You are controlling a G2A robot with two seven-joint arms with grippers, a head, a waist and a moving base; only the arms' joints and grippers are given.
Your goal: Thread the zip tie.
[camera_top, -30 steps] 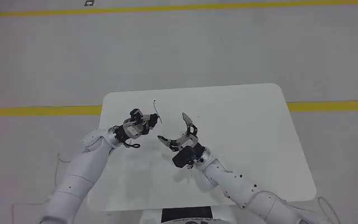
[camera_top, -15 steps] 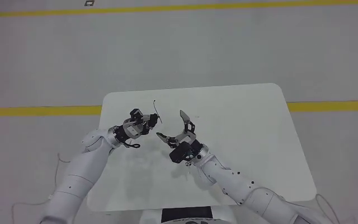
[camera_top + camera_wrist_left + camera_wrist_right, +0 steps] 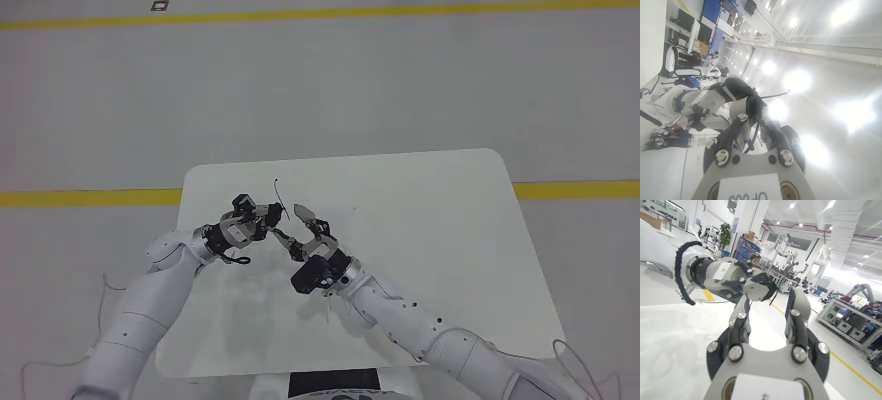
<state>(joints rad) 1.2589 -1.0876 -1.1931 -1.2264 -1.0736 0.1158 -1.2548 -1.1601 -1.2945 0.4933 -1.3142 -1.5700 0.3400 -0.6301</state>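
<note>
The left gripper [image 3: 268,214] clamps the zip tie [image 3: 774,95], 1 end between the spread fingers of the right gripper [image 3: 289,226].

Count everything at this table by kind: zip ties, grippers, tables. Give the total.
zip tie: 1, black, held in the left gripper
grippers: 2, the left gripper shut, the right gripper open beside it
table: 1, white
Total: 4

The left gripper [image 3: 769,288], clamping the zip tie [image 3: 776,95], is just beyond the spread fingers of the right gripper [image 3: 291,226]; room lies rightward over the table [image 3: 440,200].
</note>
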